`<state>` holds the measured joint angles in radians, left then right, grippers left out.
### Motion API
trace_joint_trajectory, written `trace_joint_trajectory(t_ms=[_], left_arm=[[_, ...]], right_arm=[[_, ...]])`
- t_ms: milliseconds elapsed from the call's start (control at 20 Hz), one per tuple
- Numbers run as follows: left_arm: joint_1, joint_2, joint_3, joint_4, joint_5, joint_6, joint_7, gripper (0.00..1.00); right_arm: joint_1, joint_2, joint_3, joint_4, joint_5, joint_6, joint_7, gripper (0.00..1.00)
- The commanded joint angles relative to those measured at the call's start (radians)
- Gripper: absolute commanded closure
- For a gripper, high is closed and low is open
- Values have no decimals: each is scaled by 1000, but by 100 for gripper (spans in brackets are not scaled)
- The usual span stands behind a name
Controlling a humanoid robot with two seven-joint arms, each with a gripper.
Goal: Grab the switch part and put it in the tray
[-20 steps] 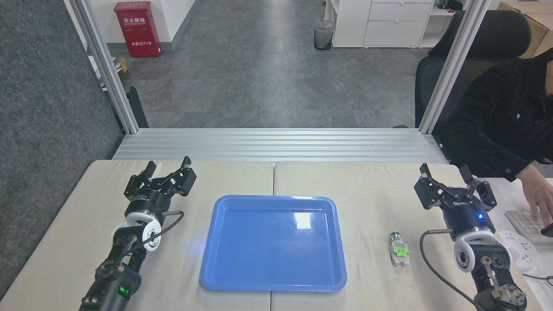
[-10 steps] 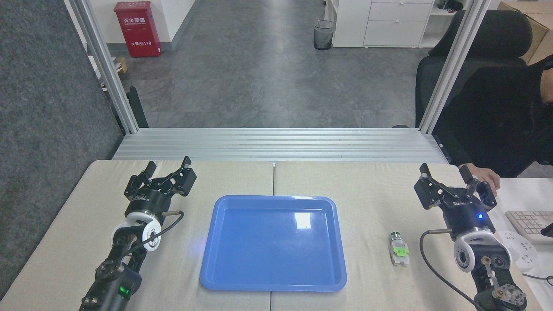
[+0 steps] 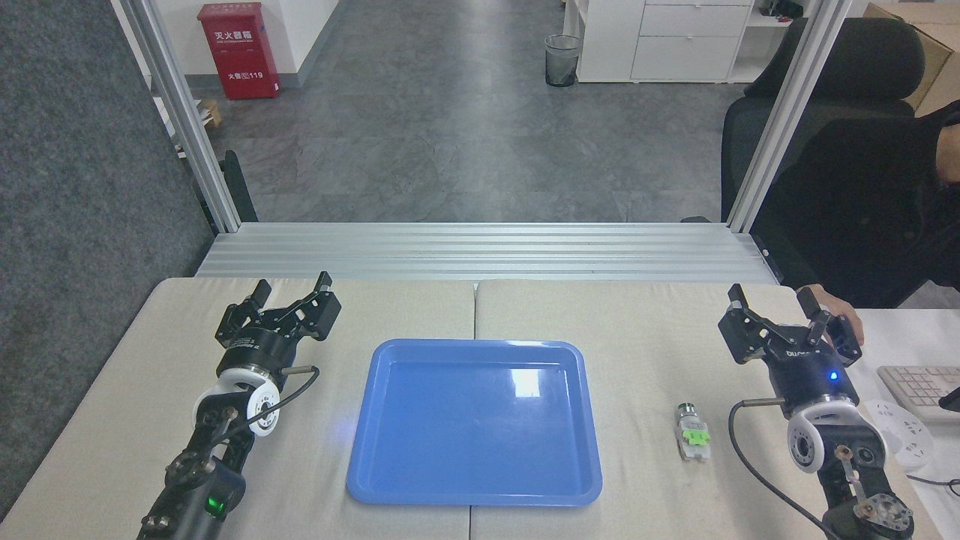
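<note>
Head view, scene: A beige worktop (image 3: 600, 315) is shown from above, with two robot arms entering from the near edge and nothing yet lifted.

Head view, tray: The blue tray (image 3: 475, 491) is seen at the centre of the worktop; its floor is bare apart from a glare patch.

Head view, switch part: The switch part (image 3: 692, 433) is lying on the worktop at 3 o'clock from the tray, apart from its rim, with the dark metal end toward 12 o'clock and the green clip across the white body.

Head view, right gripper: The right gripper (image 3: 773, 304) is held at about 2 o'clock from the switch part, near but clear of it; its fingers (image 3: 736, 295) are spread and grasp nothing.

Head view, left gripper: The left gripper (image 3: 293, 286) is parked at 9 o'clock from the tray, fingers released and empty.

Head view, bystander: A person's hand (image 3: 832, 304) is resting at the worktop's edge just behind the right gripper, beside a keyboard (image 3: 919, 386).

Progress: No step is judged complete. The approach, the grasp, the carry toward 9 o'clock and the release into the tray all remain, and the right arm appears best placed for them.
</note>
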<state>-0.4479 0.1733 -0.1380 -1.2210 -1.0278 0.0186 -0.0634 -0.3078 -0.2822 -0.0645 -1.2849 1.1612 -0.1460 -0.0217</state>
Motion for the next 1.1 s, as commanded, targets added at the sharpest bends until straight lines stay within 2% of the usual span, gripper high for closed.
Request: trace_joint_trajectory(t_ms=[0,450,600,800,950,1050], left_arm=[[0,0,0,0,0,0,1,0],[0,0,0,0,0,0,1,0],[0,0,0,0,0,0,1,0],[0,0,0,0,0,0,1,0],[0,0,0,0,0,0,1,0],[0,0,0,0,0,0,1,0]], right_arm=[[-1,0,0,-1,0,0,0,1],[3,1,8,-1,3,0,0,1],[54,12,11,-23,5,-3,2,1],[173,24,26,-80,3,-49,15,1],[206,44,40,-79,6,-52,106,2],[216,66,42,-76,9,-50,118,2]])
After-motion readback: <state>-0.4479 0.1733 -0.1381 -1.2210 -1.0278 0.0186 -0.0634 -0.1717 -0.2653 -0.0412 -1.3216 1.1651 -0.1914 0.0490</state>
